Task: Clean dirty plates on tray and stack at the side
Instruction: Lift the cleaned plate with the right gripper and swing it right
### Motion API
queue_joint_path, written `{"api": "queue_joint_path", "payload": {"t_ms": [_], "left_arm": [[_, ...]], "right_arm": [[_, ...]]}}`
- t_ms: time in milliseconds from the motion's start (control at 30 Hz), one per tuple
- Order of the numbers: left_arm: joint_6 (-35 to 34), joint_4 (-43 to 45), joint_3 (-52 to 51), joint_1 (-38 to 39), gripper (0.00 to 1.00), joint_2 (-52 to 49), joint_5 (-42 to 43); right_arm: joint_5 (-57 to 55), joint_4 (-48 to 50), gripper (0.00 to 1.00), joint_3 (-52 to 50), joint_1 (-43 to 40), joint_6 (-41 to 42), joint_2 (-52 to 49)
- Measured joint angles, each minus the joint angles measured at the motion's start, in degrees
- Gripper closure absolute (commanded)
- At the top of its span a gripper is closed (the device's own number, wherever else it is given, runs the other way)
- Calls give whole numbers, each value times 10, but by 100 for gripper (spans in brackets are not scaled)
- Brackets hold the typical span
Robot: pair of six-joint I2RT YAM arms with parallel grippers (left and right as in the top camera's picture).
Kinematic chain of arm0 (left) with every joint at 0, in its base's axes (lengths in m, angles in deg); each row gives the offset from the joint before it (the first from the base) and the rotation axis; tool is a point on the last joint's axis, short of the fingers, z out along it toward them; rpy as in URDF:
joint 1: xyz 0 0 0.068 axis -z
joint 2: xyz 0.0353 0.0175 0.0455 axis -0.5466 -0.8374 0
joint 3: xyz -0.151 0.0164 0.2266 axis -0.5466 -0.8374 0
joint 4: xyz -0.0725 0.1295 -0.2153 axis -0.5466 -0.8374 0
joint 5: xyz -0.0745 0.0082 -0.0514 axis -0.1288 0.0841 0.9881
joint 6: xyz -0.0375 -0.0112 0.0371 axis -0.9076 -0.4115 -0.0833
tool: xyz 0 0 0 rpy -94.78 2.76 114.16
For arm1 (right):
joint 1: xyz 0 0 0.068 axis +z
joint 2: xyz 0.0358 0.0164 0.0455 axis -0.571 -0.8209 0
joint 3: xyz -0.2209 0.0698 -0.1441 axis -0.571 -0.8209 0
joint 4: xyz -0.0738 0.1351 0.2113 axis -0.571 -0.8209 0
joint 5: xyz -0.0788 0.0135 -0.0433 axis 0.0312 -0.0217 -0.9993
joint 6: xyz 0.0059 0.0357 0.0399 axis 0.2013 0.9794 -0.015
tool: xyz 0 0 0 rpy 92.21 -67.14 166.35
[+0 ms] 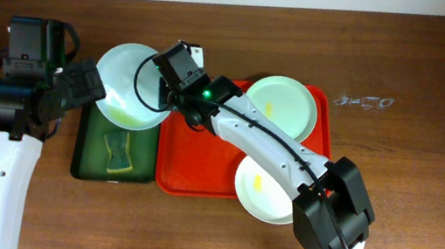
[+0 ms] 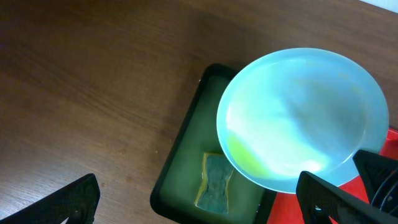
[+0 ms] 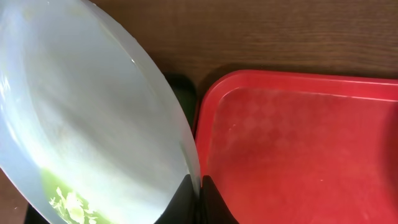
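My right gripper is shut on the rim of a pale mint plate and holds it tilted over the dark green tray. In the right wrist view the jaws pinch the plate's edge. The plate is at the upper right of the left wrist view, with a yellow-green tint at its lower side. Two more plates lie on the red tray: one at the back and one at the front, each with a small yellow smear. My left gripper is open and empty, above the green tray.
A sponge lies in the green tray and also shows in the left wrist view. The red tray's inner floor shows bare beside the held plate. A small clear scrap lies on the brown table at the back right.
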Motion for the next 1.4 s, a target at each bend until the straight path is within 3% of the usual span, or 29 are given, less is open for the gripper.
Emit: {"api": "queue_joint_path", "payload": {"t_ms": [500, 833, 1133, 1300, 1400], "left_arm": [[0, 0, 0, 0, 1, 0, 0], [0, 0, 0, 0, 1, 0, 0], [0, -1, 0, 0, 1, 0, 0], [0, -1, 0, 0, 1, 0, -1], [0, -1, 0, -1, 1, 0, -6]], "right_arm": [[-19, 8, 96, 0, 0, -2, 0], [-77, 70, 96, 0, 0, -115, 0], [-188, 208, 96, 0, 18, -298, -1], [-337, 367, 96, 0, 95, -548, -4], [-391, 419, 96, 0, 111, -642, -4]]}}
